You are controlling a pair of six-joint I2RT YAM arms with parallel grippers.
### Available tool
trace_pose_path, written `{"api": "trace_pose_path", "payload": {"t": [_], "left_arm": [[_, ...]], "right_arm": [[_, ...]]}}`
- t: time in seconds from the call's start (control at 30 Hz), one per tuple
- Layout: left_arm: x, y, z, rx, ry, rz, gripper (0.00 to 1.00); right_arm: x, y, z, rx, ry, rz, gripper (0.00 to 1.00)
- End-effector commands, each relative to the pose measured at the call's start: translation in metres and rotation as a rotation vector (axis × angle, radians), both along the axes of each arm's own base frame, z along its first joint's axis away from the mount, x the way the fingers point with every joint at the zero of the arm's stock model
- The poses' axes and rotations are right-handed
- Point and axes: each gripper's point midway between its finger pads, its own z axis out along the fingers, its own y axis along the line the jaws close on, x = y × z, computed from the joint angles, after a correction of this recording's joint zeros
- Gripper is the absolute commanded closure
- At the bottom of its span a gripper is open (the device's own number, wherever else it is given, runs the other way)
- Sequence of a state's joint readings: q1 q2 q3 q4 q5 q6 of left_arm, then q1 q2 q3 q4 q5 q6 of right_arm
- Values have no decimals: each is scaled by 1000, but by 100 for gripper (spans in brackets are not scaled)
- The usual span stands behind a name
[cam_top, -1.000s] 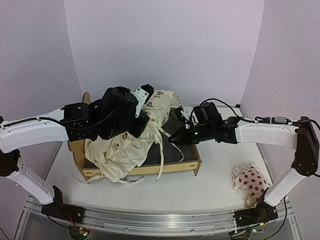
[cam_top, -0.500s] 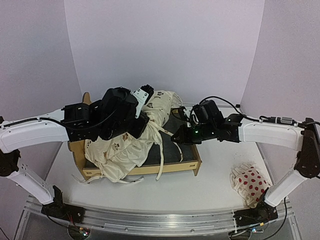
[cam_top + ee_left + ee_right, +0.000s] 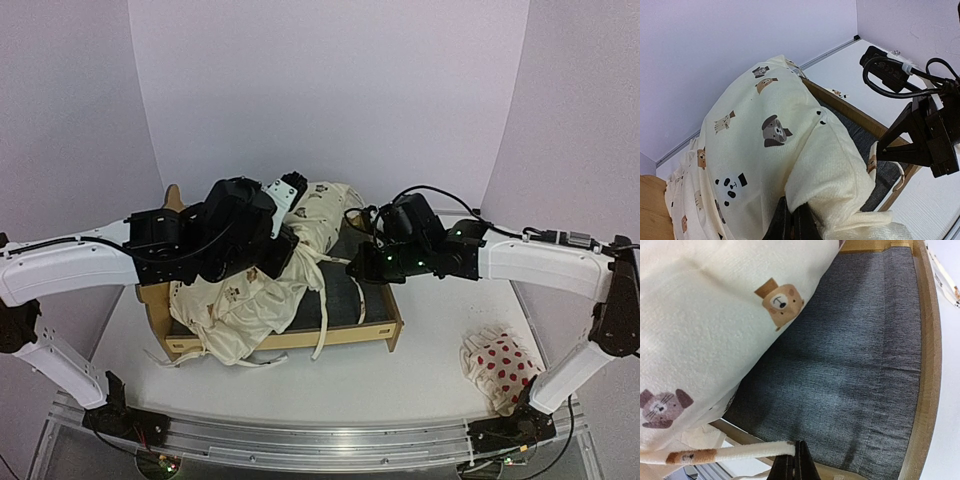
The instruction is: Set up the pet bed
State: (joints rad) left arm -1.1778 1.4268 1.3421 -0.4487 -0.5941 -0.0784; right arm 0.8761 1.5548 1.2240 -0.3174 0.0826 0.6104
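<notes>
The pet bed [image 3: 300, 340], a light plywood frame with a dark grey base [image 3: 345, 300], stands mid-table. A cream animal-print cushion [image 3: 240, 300] lies bunched over its left and back part, ties trailing over the front rail. In the left wrist view my left gripper [image 3: 794, 220] is shut on a thick fold of the cushion [image 3: 755, 150], lifted above the bed. My right gripper [image 3: 794, 462] hangs over the grey base [image 3: 850, 370], shut partway along a cushion tie [image 3: 725, 454]. In the top view the right gripper [image 3: 352, 270] is above the bed's right half.
A small white pillow with red dots [image 3: 505, 365] lies on the table at the front right, near the right arm's base. The bed's wooden side rail [image 3: 927, 365] runs along the right of the grey base. Walls close the table at back and sides.
The right arm has swung a little to the right and back over the bed, carrying the tie with it. The left arm and the lifted cushion have hardly moved.
</notes>
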Motion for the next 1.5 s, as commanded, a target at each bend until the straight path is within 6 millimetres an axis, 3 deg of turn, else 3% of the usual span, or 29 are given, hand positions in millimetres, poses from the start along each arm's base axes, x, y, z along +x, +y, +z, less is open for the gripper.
{"api": "trace_pose_path", "payload": {"t": [0.0, 0.53, 1.0, 1.13, 1.2, 1.47], "left_arm": [[2, 9, 14, -44, -21, 21, 100], [3, 4, 1, -26, -5, 7, 100], [-1, -20, -36, -8, 80, -57, 100], [-1, -23, -45, 11, 98, -57, 100], [-1, -23, -45, 12, 100, -56, 100], [-1, -23, -43, 19, 96, -57, 100]], "right_arm": [[9, -5, -1, -24, 4, -80, 100], [14, -13, -63, -124, 80, -157, 100], [-12, -35, -106, -148, 153, -163, 100], [-19, -32, -106, -141, 163, -115, 100], [-22, -29, -100, -129, 160, -83, 96], [-41, -37, -71, -139, 110, 51, 50]]}}
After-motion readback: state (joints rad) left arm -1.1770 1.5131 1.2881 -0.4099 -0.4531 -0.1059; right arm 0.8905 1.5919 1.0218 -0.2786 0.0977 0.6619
